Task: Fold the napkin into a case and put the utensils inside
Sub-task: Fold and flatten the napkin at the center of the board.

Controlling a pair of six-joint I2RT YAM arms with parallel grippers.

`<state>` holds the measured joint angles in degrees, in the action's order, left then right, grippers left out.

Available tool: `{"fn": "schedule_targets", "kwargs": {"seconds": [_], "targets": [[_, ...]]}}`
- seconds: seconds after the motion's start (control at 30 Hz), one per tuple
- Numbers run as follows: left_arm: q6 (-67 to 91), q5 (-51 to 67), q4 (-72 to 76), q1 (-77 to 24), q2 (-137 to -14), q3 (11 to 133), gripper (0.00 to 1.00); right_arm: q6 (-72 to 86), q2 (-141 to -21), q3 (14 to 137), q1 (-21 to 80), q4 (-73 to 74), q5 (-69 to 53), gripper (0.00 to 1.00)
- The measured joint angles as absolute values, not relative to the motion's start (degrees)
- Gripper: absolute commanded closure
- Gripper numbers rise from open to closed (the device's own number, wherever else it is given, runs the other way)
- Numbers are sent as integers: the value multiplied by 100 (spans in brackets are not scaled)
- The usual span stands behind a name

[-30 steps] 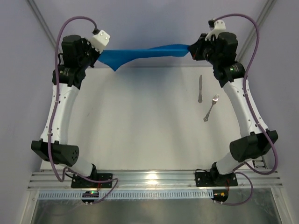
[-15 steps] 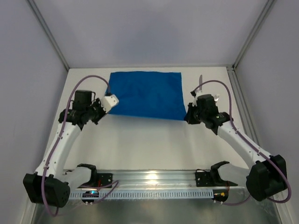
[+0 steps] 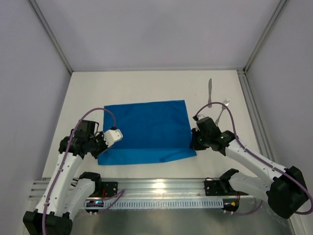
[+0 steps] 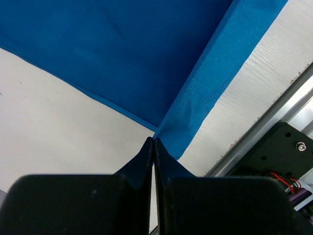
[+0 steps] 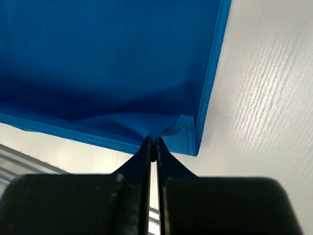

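Nearest the arm bases ran the aluminium rail (image 3: pixel 161 185) along the table's front edge. Just beyond it, both grippers sat low over the white table (image 3: pixel 146 85).

The left gripper (image 4: pixel 154 143) was clenched on the near-left corner of the napkin (image 3: pixel 146 125), its two black fingers pressed together with blue cloth pinched between the tips. The right gripper (image 5: pixel 153 145) was clamped the same way on the near-right corner, where the hem bunched into a small tuck right at the fingertips.

Between the two grippers a paler strip ran along the napkin's near edge. Whether it was a turned-over fold or only the lifted edge could not be told. Past that strip the bright blue cloth lay spread flat on the table as a rectangle, wider than deep, its far edge roughly parallel to the rail. It lay around the middle of the table, towards the front.

Farther back and to the right, clear of the cloth, lay the utensils. The knife (image 3: pixel 210 93) pointed roughly straight away from the arms. The fork (image 3: pixel 223 108) lay just beside it on the right without touching it, slanted, with its tines toward the far right and the part near them partly hidden behind the right arm's cable.

Beyond them the bare tabletop ran to the pale grey walls (image 3: pixel 156 34)
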<state>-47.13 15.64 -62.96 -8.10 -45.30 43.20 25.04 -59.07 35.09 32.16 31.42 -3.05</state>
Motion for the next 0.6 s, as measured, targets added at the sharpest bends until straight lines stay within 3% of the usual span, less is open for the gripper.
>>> {"fn": "schedule_targets", "kwargs": {"seconds": [0.17,0.6], "targets": [[-4436,1365,-5865,-801,-4853,4388,100,2488,-6302,3946,3199,3170,-95,96],[-3715,410,-3616,-762,-8114,5754,100,1839,-9662,6589,2161,2657,-228,96]]}}
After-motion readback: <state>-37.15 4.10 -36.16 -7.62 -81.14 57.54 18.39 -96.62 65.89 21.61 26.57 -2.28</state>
